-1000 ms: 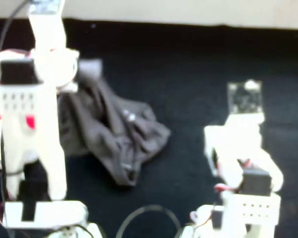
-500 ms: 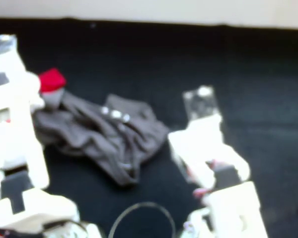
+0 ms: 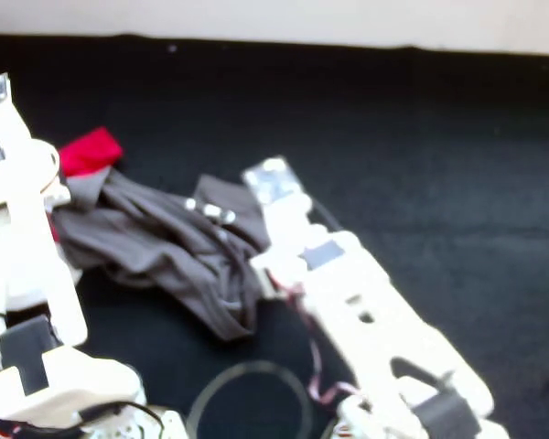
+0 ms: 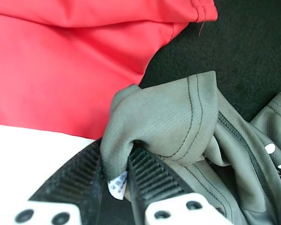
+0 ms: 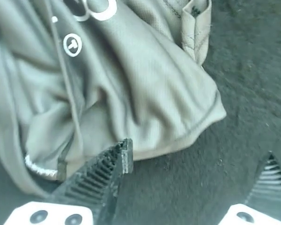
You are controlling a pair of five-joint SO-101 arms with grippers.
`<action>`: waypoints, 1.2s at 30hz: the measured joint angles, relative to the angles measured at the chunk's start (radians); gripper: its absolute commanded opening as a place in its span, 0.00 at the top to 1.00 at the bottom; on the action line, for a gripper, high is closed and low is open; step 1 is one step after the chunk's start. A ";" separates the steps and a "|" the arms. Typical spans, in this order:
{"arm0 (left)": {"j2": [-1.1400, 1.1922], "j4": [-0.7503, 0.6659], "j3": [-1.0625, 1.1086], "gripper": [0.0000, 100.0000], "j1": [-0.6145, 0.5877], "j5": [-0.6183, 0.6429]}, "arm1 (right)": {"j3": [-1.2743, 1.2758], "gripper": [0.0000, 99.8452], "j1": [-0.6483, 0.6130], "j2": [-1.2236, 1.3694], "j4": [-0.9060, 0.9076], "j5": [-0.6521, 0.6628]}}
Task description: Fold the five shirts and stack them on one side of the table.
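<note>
Nothing legible: the grey shirt (image 5: 131, 93) bears white round emblems (image 5: 72, 44), and its small white tag (image 4: 117, 184) carries unreadable print

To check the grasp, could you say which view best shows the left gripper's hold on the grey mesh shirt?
The left wrist view: the left gripper is shut on a fold of the grey mesh shirt. The high view shows it crumpled on the black table; the right wrist view, the open right gripper near another edge.
</note>
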 measured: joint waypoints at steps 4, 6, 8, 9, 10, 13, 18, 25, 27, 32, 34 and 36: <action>0.000 0.000 0.000 0.99 0.000 0.000 | -0.097 0.62 0.000 0.157 -0.005 0.000; 0.000 0.000 0.000 0.99 0.000 0.000 | -0.137 0.70 0.000 0.227 -0.006 0.000; 0.000 0.000 0.000 0.99 0.000 0.000 | -0.170 0.86 0.000 0.292 -0.008 0.000; 0.000 0.000 0.000 0.99 0.000 0.000 | -0.187 0.94 0.000 0.322 -0.008 0.000; 0.000 0.000 0.000 0.99 0.000 0.002 | -0.203 1.00 0.000 0.353 -0.008 0.000; 0.000 0.000 0.000 0.99 0.000 0.002 | -0.242 0.98 0.005 0.420 -0.008 0.000; 0.000 0.005 0.044 0.99 0.043 0.002 | -0.276 0.99 0.048 0.440 -0.008 0.000; 0.000 0.060 0.064 0.99 0.256 0.000 | -0.282 0.99 0.265 0.341 -0.003 0.014; 0.000 0.074 0.061 0.99 0.322 0.000 | -0.282 0.99 0.344 0.276 0.023 0.060; -0.035 0.118 -0.020 0.99 0.463 0.000 | -0.282 0.99 0.500 0.077 0.086 0.152; -0.075 0.137 -0.063 0.99 0.512 0.000 | -0.282 0.99 0.549 -0.008 0.107 0.184; -0.117 0.160 -0.097 0.99 0.565 0.002 | -0.282 0.99 0.591 -0.091 0.132 0.216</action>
